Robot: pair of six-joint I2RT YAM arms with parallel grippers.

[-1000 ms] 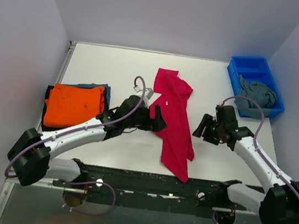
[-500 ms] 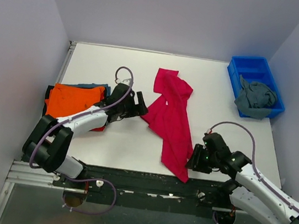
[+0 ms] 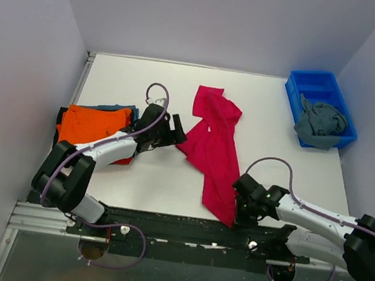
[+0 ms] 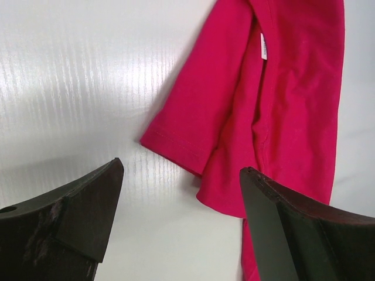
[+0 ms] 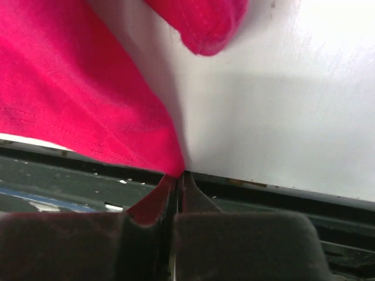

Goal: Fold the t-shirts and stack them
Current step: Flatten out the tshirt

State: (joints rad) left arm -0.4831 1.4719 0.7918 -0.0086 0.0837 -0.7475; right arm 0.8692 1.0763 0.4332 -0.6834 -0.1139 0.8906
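Note:
A large crimson-pink t-shirt (image 3: 216,143) lies crumpled lengthwise in the middle of the table, its hem corner at the front edge. My right gripper (image 3: 237,203) is at that corner. In the right wrist view its jaws (image 5: 177,175) are shut on the shirt's hem corner (image 5: 117,129). My left gripper (image 3: 176,135) stands open just left of the shirt's sleeve (image 4: 187,134), with nothing between its fingers (image 4: 79,213). At the left sits a stack of folded t-shirts with an orange one (image 3: 92,129) on top and blue, black and red edges beneath it.
A blue plastic bin (image 3: 314,83) stands at the back right with a grey-blue t-shirt (image 3: 321,123) inside. The dark front rail (image 3: 182,225) runs right under my right gripper. Grey walls close in the left, back and right.
My right arm has swung from beside the shirt down to the front edge and shut on the hem corner. The left gripper pulled back left off the shirt, then stayed still.

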